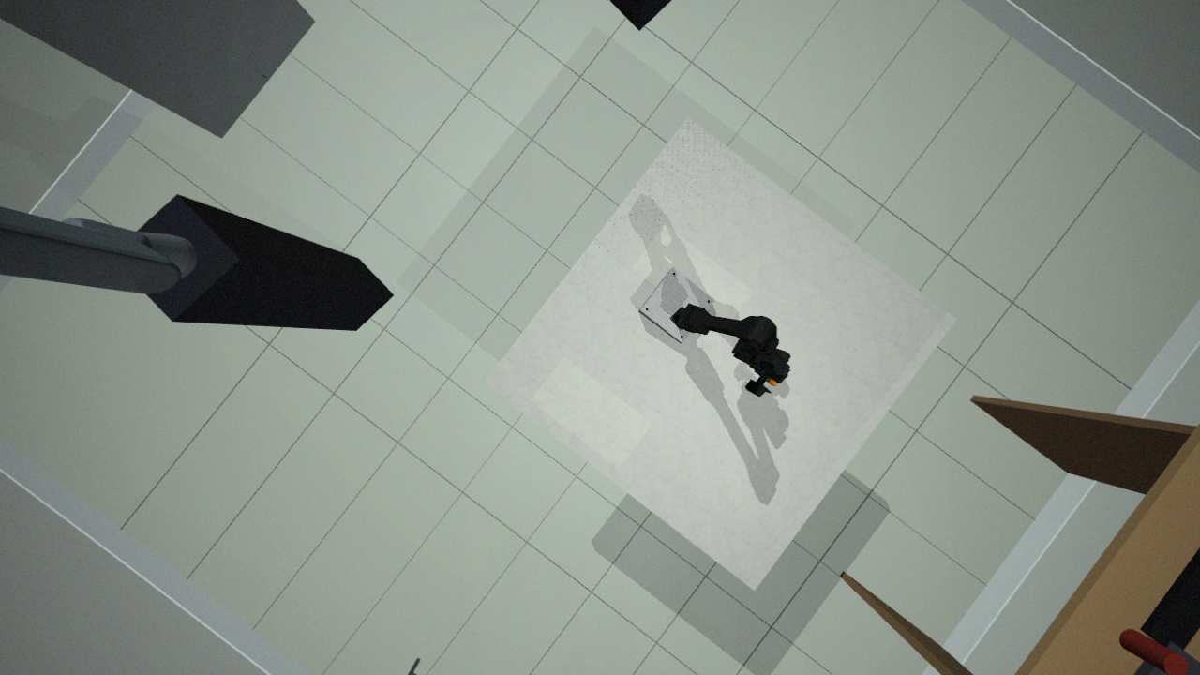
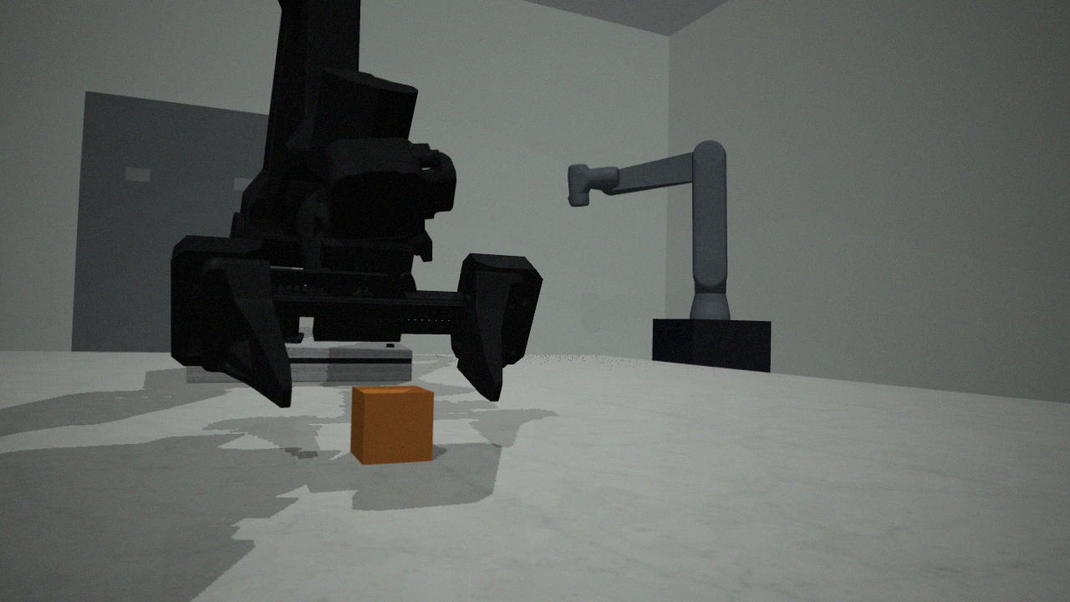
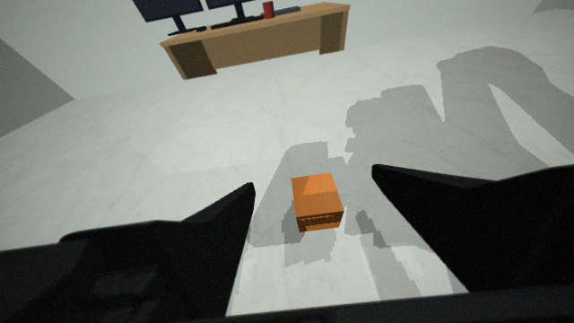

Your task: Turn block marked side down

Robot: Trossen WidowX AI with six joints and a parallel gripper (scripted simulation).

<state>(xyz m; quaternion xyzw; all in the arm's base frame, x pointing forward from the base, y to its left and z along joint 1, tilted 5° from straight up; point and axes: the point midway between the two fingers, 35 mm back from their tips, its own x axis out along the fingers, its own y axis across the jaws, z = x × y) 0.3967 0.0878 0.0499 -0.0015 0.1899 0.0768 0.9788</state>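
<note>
Orange block [image 2: 392, 424], resting flat on the white table [image 2: 748, 487], untouched beneath the black gripper [image 2: 383, 395], whose fingers [image 2: 250, 336] stand wide apart, holding nothing.

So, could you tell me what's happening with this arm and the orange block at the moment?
The single black arm's gripper is wide open and holds nothing. It hovers just above the orange block, one finger to each side and neither touching it. The block sits flat on the white table by itself. No mark shows on the faces in view, so the marked side may well be underneath, though that cannot be confirmed from these views.
</note>
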